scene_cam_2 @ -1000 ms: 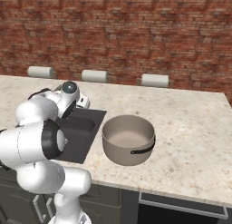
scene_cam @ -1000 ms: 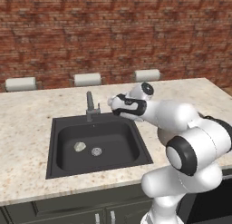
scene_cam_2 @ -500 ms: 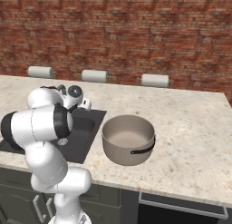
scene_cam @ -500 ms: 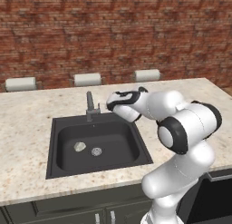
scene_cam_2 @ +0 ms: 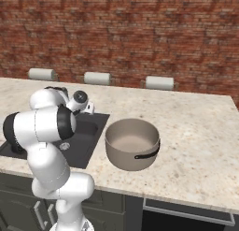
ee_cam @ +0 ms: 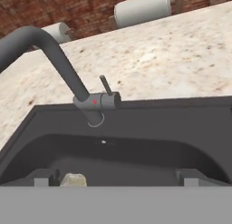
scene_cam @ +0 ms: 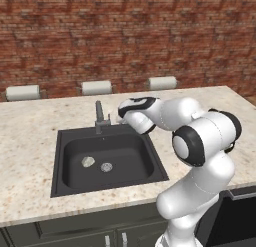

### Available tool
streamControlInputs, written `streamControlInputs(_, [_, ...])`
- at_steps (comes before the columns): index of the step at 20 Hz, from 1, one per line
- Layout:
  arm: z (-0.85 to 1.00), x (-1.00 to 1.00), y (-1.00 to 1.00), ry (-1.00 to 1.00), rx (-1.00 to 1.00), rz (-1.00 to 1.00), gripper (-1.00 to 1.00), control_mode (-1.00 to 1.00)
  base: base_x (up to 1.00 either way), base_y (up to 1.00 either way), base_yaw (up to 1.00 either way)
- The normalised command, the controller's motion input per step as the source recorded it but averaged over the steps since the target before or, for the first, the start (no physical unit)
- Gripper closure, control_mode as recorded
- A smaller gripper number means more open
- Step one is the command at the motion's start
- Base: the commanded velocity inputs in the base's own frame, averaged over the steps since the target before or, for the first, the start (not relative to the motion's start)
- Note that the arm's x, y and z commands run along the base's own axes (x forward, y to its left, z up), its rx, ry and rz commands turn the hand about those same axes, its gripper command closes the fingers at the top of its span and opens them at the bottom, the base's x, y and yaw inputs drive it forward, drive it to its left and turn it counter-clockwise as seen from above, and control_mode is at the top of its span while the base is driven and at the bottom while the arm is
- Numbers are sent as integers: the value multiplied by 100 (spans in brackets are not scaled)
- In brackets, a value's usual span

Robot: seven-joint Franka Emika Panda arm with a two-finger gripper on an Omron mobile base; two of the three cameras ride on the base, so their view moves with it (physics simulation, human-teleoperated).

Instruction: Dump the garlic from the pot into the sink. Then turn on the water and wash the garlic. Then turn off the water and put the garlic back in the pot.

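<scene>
So the garlic (scene_cam: pixel 88 161) is sitting on the floor of the sink (scene_cam: pixel 65 177), just left of the round silver drain (scene_cam: pixel 106 166), close to it but not touching as far as I can tell, and in the hand view the same pale lumpy bulb (ee_cam: pixel 74 180) peeks up at the bottom edge, next to the left finger tip. The gripper (ee_cam: pixel 113 177) has its two dark tips standing wide apart with nothing between them, and it looks across the basin at the grey faucet (ee_cam: pixel 63 69), which curves up and off to the left from a base carrying a small red dot and a short lever (ee_cam: pixel 106 85) sticking up at a tilt. From the left base view the hand (scene_cam: pixel 131 111) hangs over the far right corner of the sink, just right of the faucet (scene_cam: pixel 100 116), and I can't tell if it touches anything there. The pot (scene_cam_2: pixel 133 144) stands upright on the speckled countertop (scene_cam_2: pixel 196 132) to the right of the sink, well apart from the garlic, with a dark side handle facing the near side and a pale inside. Three white stool backs stand behind the far edge of the counter, under the red brick wall (scene_cam: pixel 125 36)
</scene>
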Motion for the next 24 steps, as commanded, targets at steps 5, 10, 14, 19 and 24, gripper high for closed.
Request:
streamControlInputs(5, [0, 2, 1, -1, 0, 3, -100, -100, 0, 0, 0])
streamControlInputs(10, [1, 7, 10, 0, 0, 3, -100, -100, 0, 0, 0])
streamControlInputs(14, [9, 9, 11, -1, 0, 1, -100, -100, 0, 0, 0])
streamControlInputs(19, [8, 25, 12, 0, 0, 0, -100, -100, 0, 0, 0])
streamControlInputs(24, [1, 40, 10, 0, 0, 0, -100, -100, 0, 0, 0])
